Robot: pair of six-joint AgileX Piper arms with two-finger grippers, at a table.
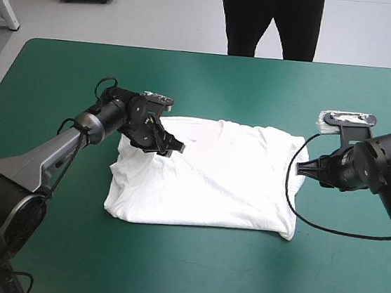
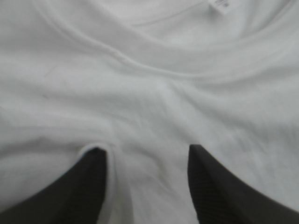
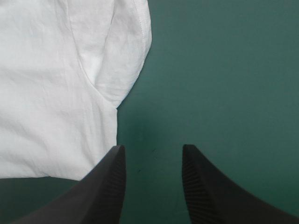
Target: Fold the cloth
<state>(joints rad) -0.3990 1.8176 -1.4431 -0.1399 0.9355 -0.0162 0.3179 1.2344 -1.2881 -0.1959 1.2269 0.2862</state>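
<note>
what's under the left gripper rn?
The T-shirt. The left gripper is open over its far left corner, and white cloth fills the gap between the fingers. The teal-green table cover below that spot is hidden by the cloth.

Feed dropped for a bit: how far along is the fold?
Done: the shirt lies folded into a rough rectangle. In hand: the left hand, open, is at its far left corner; the right hand, open, is over bare cover beside its right edge. Neither grips yet. Left: grasping and any further fold.
</note>
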